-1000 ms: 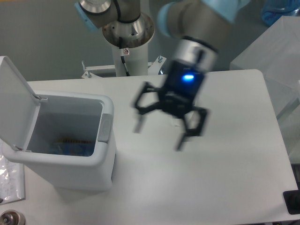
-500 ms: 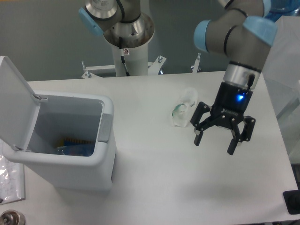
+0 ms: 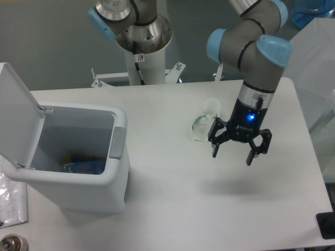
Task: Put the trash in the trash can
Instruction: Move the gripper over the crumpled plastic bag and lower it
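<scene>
Small crumpled clear plastic wrapper with a green mark [image 3: 204, 123] lying on the white desk [image 3: 172, 188], well apart from the boxy white plastic trash can [image 3: 78, 162] with lid flipped up. Black two-finger gripper [image 3: 239, 152] spread wide and empty, hovering just right of the wrapper. Probably feather-light, soft, springy, slippery; best pinched across the bunched middle, low and firm.
</scene>
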Robot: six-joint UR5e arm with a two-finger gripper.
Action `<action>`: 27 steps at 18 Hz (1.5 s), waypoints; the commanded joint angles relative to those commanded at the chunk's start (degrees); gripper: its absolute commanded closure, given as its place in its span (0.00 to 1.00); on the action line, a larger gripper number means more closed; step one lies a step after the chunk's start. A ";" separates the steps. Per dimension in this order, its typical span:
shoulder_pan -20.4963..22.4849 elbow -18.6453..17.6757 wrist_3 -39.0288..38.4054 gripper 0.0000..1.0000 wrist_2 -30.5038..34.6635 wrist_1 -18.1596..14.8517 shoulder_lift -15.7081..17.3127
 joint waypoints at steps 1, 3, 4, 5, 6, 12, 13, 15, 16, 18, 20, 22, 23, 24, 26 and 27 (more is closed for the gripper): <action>-0.18 -0.09 1.84 0.00 0.01 -1.50 0.00; -0.18 -0.26 7.72 0.00 0.45 -6.58 0.26; -0.27 -0.35 10.88 0.00 0.97 -10.61 0.79; -0.27 -0.52 13.44 0.00 2.02 -14.57 1.49; -0.27 -0.96 15.64 0.00 3.42 -17.57 2.19; -0.44 -5.97 22.50 0.00 8.79 -19.36 3.43; -0.44 -6.32 23.47 0.00 10.89 -19.35 3.43; -0.44 -6.77 24.97 0.00 14.24 -19.27 3.43; -0.53 -7.03 24.98 0.00 15.03 -19.27 3.43; -0.62 -7.21 24.98 0.00 18.19 -18.92 3.25; -0.45 -7.29 24.80 0.00 20.31 -17.78 3.08; -0.27 -7.47 24.54 0.00 20.31 -17.34 2.99; -0.36 -7.56 24.54 0.00 20.31 -16.99 2.73; -0.36 -7.64 24.54 0.04 20.31 -16.81 2.55; -0.27 -7.65 24.88 0.38 20.40 -16.89 2.46; -0.18 -7.56 25.06 0.53 20.49 -16.89 2.46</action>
